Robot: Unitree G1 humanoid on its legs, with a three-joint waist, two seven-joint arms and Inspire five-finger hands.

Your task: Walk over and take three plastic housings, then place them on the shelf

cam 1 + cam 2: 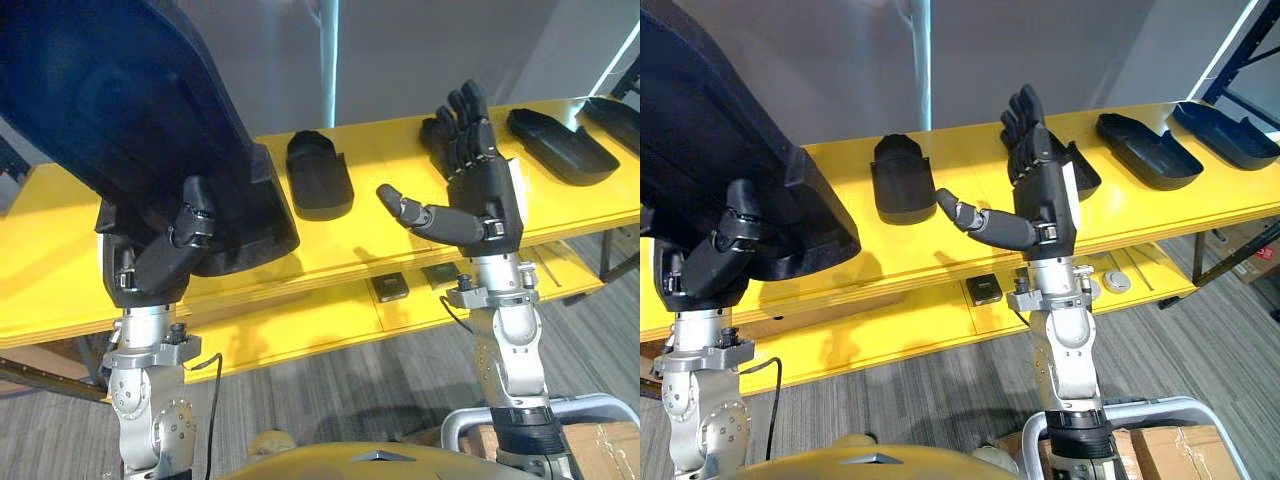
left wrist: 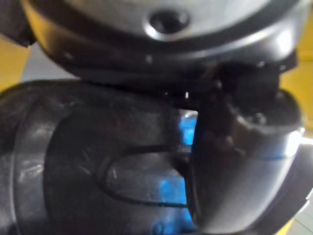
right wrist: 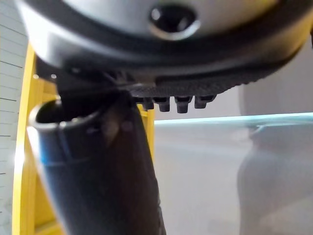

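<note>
my left hand [image 1: 162,258] is curled round one end of a big black housing [image 1: 130,100], held above the yellow shelf [image 1: 360,240]. my right hand [image 1: 485,195] is spread wide and holds nothing. gripped at one end, the bulky shell could tip loose or knock the smaller housing [image 1: 320,180] lying on the shelf.

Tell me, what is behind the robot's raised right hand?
A black plastic housing lies on the yellow shelf behind the open dark right hand. Only its edge peeks out. The hand covers the rest.
</note>
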